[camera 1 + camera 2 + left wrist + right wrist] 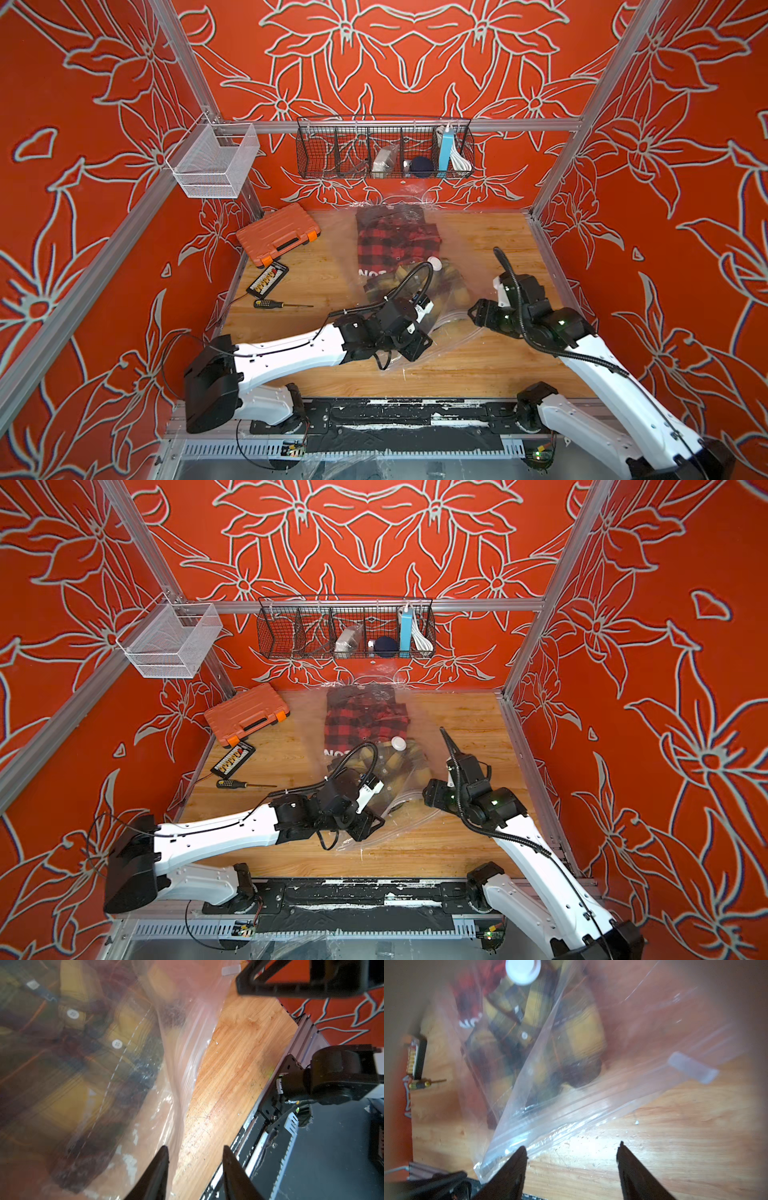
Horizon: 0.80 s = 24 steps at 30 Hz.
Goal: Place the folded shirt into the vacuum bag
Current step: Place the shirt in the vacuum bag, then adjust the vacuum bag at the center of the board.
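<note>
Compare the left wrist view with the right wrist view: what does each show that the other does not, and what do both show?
Only the left wrist view: the right arm. Only the right wrist view: the white valve cap, the screwdriver and the bit case. Both: the vacuum bag, the yellow plaid shirt through its plastic, the wooden table, and an open end effector: the left end effector or the right end effector.

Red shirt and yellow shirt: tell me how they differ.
Colour: the red shirt is a red-and-black check; the yellow shirt is a yellow-and-dark plaid.
Place: the red shirt lies toward the far end of the bag; the yellow shirt lies toward its near end.
Pose: the red shirt lies flatter; the yellow shirt looks bunched.
Shared: both show through the bag.
</note>
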Motion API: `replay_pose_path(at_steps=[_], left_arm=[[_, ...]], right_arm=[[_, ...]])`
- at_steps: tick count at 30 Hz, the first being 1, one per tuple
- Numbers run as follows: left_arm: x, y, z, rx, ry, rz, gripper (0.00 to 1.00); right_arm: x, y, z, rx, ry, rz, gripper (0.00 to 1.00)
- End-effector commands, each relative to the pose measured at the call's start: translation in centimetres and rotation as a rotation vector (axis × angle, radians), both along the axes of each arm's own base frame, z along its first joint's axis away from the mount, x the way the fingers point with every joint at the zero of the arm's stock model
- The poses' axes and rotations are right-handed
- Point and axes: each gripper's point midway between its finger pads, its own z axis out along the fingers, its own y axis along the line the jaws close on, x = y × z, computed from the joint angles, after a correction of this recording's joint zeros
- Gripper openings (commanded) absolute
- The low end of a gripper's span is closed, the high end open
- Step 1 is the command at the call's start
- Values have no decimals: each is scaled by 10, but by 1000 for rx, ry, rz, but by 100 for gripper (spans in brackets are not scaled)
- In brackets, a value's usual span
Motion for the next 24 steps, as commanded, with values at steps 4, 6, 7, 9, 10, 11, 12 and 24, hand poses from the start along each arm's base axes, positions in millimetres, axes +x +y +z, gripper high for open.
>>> replay_pose_path(at_steps=[4,6,7,9,10,11,12,24], left_arm=[[6,81,-33,78,187,315,44],[4,102,-45,79,250,408,44],[3,111,-50,69,277,451,44],[0,127,-58,54,319,532,49],[-2,133,-58,29,325,562,51],[-5,139,-63,29,341,588,53],[-7,141,-66,19,358,598,56],[-7,96,-91,-204,548,569,56]], right_arm=[[12,-56,-3,-88,31,-145,73],[23,-71,-6,-42,33,-226,74],[30,-76,-8,-6,34,-260,75],[41,-84,-15,40,57,-305,76],[46,-84,-16,64,65,-309,76],[52,-81,-18,93,63,-304,77],[56,-80,-20,105,58,-307,77],[77,-66,-59,295,75,-321,68]])
